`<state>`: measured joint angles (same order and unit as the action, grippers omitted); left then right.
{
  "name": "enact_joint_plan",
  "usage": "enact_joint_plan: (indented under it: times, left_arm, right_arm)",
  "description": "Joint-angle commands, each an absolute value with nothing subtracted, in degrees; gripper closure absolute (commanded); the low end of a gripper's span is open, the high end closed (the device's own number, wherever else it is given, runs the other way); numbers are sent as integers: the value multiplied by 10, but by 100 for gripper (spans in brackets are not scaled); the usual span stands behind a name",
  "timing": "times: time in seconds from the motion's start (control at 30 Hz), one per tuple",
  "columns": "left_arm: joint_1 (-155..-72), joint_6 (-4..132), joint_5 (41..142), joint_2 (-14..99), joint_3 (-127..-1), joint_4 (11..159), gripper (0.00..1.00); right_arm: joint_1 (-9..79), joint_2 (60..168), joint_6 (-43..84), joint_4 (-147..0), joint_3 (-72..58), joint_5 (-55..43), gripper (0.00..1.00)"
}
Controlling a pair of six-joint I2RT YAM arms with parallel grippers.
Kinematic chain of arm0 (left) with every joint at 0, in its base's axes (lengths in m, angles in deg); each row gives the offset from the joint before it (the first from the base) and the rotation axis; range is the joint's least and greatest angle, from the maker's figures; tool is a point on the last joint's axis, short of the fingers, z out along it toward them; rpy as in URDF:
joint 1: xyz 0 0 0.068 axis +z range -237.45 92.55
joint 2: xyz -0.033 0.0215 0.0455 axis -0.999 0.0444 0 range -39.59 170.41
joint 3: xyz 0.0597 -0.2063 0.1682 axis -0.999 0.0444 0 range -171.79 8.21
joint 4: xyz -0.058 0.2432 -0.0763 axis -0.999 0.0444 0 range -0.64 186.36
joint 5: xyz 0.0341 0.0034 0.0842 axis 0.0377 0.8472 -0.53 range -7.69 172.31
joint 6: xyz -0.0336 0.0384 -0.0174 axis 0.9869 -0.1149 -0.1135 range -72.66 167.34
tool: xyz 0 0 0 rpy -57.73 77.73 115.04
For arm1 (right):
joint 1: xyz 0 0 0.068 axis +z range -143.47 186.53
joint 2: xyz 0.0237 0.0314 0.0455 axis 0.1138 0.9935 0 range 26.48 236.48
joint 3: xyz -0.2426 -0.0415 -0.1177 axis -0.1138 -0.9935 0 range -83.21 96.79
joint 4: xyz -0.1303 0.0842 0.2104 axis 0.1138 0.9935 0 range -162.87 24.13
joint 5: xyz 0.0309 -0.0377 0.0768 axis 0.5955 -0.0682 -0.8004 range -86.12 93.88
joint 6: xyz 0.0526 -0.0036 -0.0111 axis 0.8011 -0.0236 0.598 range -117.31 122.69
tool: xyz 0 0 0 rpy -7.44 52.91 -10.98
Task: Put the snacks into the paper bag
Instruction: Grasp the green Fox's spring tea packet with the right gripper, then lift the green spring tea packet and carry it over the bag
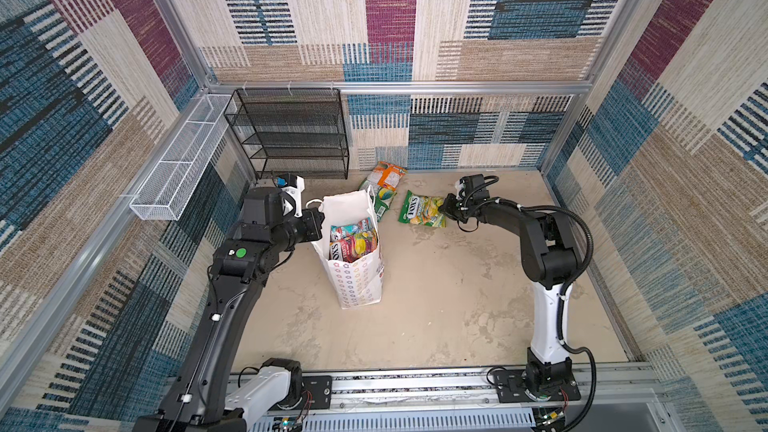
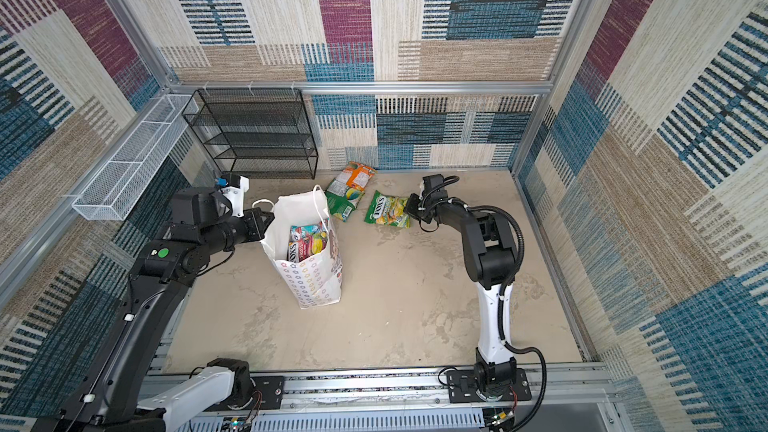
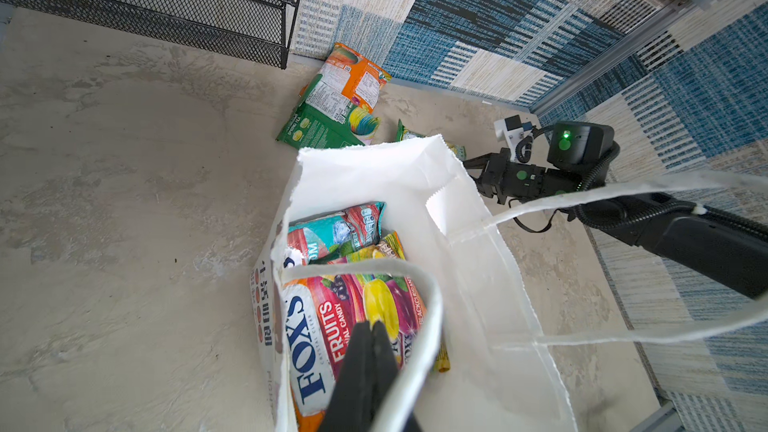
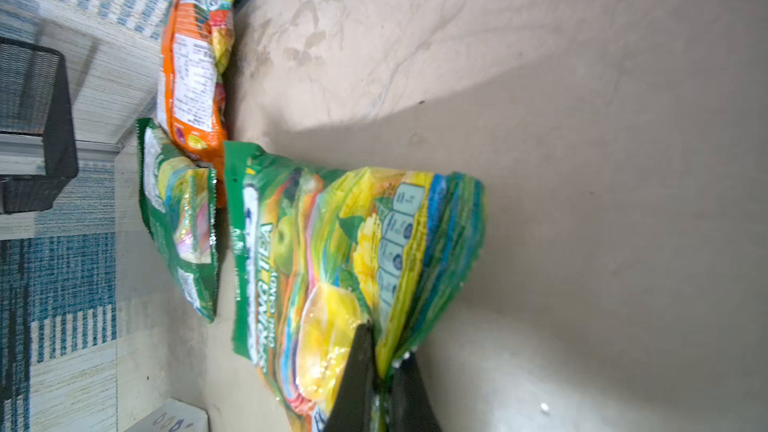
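My right gripper [image 4: 384, 351] was clamped on one edge of the yellow-green FOX'S packet [image 1: 419, 209], with the crinkled film pinched between the two black fingers in the right wrist view. As far as I could tell, the rest of that packet lay flat on the beige floor [image 1: 436, 305], well to the right of the paper bag [image 1: 357, 284] in both top views.

My left gripper [image 3: 372, 326] sat at the left rim of the bag's open mouth. Its jaws were pressed together with no gap (whether a fold of paper was caught between them I could not tell). One white cord handle [image 3: 428, 305] looped across in front of those fingers.

The bag stood upright near the middle of the floor, flower-ring print on its lower wall. Inside it lay several snacks, among them a teal packet [image 3: 332, 230] and a purple-red FOX'S Fruits packet [image 3: 328, 326] nearest my left fingers.

Two more packets were outside, just behind the bag. A green packet [image 1: 384, 199] lay flat, partly hidden by the bag's rim. An orange packet [image 1: 386, 174] lay at the foot of the back wall, its near end overlapping the green one. The black wire-mesh rack [image 1: 286, 135] stood against the back wall to the left, and the white wire basket [image 1: 178, 168] hung on the left wall.
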<state>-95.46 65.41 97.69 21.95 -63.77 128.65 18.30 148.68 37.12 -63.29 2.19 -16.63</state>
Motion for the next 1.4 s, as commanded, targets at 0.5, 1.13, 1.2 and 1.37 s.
enact_joint_plan:
  times: [0.5, 1.13, 1.2, 1.37]
  left_arm:
    - [-954, 652, 992, 219, -636, 1267, 100]
    - [-954, 654, 986, 212, -639, 1270, 100]
    - [-954, 654, 977, 208, -639, 1272, 100]
    - [-954, 658, 941, 202, -643, 1285, 100]
  right_arm:
    - [192, 1205, 392, -623, -14, -191, 100]
    - [450, 1210, 273, -481, 355, -67, 100]
    - [474, 1242, 266, -456, 401, -66, 100]
    - [526, 1321, 238, -375, 514, -31, 100]
